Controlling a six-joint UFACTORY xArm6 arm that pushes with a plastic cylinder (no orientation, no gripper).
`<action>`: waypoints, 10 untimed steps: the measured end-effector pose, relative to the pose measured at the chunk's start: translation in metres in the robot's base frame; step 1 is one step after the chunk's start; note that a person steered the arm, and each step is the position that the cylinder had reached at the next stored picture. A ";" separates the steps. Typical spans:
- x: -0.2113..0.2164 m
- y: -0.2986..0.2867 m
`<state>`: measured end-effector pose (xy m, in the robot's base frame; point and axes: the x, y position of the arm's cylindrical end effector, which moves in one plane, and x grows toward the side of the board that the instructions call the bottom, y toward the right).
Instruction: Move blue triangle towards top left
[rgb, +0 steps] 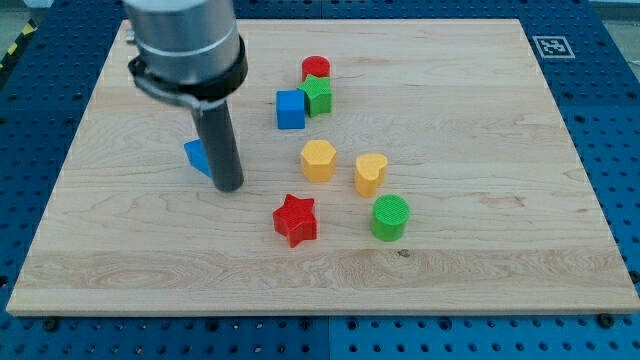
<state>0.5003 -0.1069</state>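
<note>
The blue triangle (197, 156) lies on the wooden board at the view's left of centre, mostly hidden behind my rod. My tip (230, 187) rests on the board just right of and below the triangle, touching or nearly touching its right edge. The rod rises from there to the arm's grey body at the view's top left.
A blue cube (290, 109), a green star (318, 95) and a red cylinder (316, 68) cluster at top centre. A yellow hexagon (318, 159), a yellow heart (370, 173), a red star (295, 219) and a green cylinder (390, 217) lie right of my tip. The board (120, 260) sits on a blue pegboard.
</note>
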 end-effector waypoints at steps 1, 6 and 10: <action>0.010 -0.020; -0.034 -0.023; -0.087 0.002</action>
<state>0.4132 -0.1045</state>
